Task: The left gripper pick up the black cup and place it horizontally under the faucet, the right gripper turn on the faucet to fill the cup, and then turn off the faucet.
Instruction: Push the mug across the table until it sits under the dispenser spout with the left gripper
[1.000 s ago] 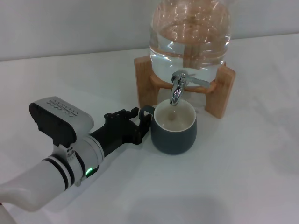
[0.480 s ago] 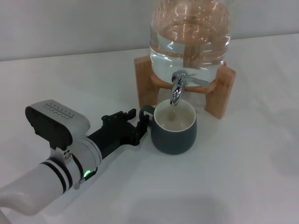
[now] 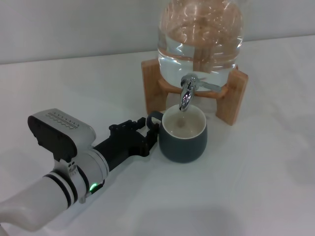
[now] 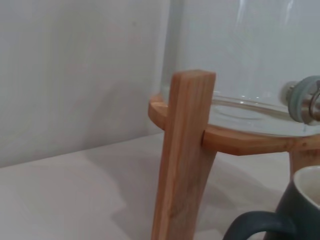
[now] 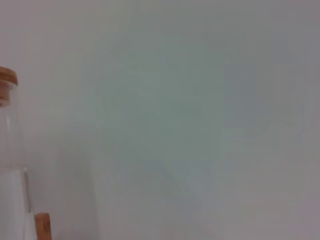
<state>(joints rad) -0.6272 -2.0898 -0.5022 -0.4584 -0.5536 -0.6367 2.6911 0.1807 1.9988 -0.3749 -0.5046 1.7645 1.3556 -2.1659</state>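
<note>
The black cup (image 3: 183, 135) stands upright on the white table, right under the chrome faucet (image 3: 186, 94) of the clear water jar (image 3: 199, 34). Its cream inside shows, and its loop handle (image 3: 152, 120) points toward my left gripper (image 3: 145, 133). That gripper is open, its fingers at the handle, and holds nothing. In the left wrist view the cup's handle (image 4: 252, 225) and rim (image 4: 307, 182) show beside a leg of the wooden stand (image 4: 185, 155). My right gripper is out of view.
The wooden stand (image 3: 234, 96) holds the jar at the back of the white table (image 3: 256, 187). The right wrist view shows only a pale wall and the jar's edge (image 5: 9, 150).
My left arm has barely moved. The cup and faucet have not moved.
</note>
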